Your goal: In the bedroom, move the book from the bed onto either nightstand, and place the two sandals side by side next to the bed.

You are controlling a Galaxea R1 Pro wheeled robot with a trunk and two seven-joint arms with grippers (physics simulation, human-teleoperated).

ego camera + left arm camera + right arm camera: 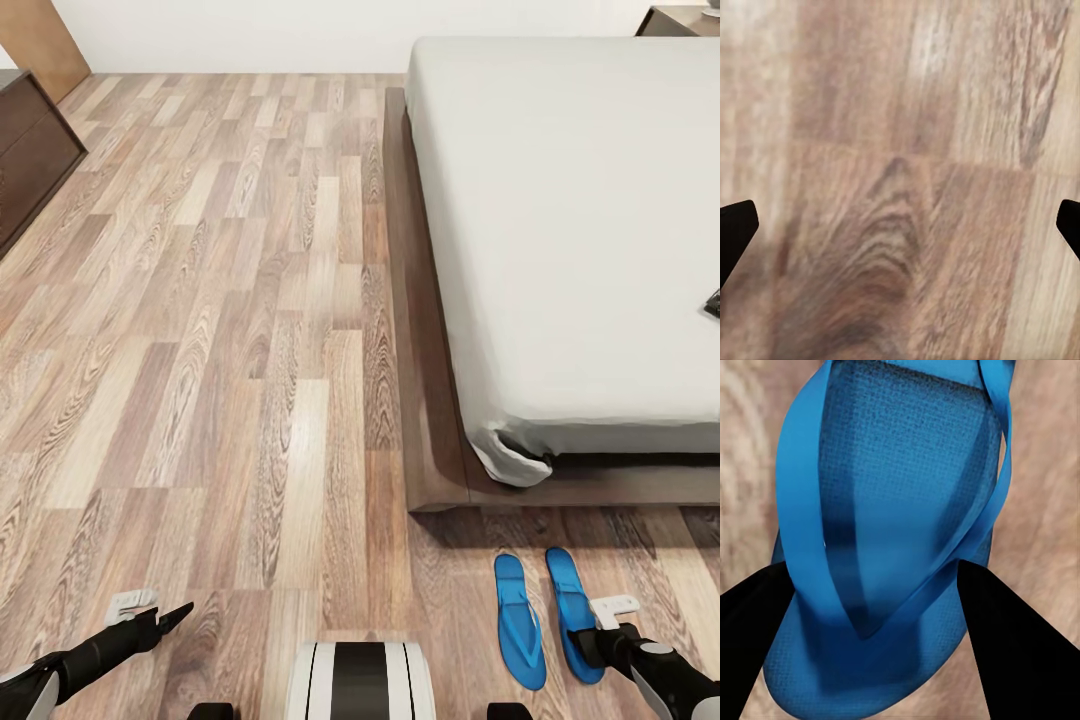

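Two bright blue sandals lie side by side on the wood floor just off the bed's (pixel 560 200) near corner, the left sandal (pixel 519 620) and the right sandal (pixel 572 605). My right gripper (pixel 592 640) sits low over the right sandal (pixel 892 510). Its dark fingers (pixel 757 645) close against both edges of the sole, straddling the strap. The book (pixel 713 303) shows as a dark sliver on the grey mattress at the picture's right edge. A nightstand (pixel 678 18) peeks out at the far right corner. My left gripper (pixel 178 615) hangs open over bare floor (pixel 900 217).
A long low dark cabinet (pixel 30 150) stands against the left wall, with a wooden door panel (pixel 45 40) behind it. Wide plank floor (pixel 220 330) stretches left of the bed. The bed's dark wood frame (pixel 425 400) juts out beyond the mattress.
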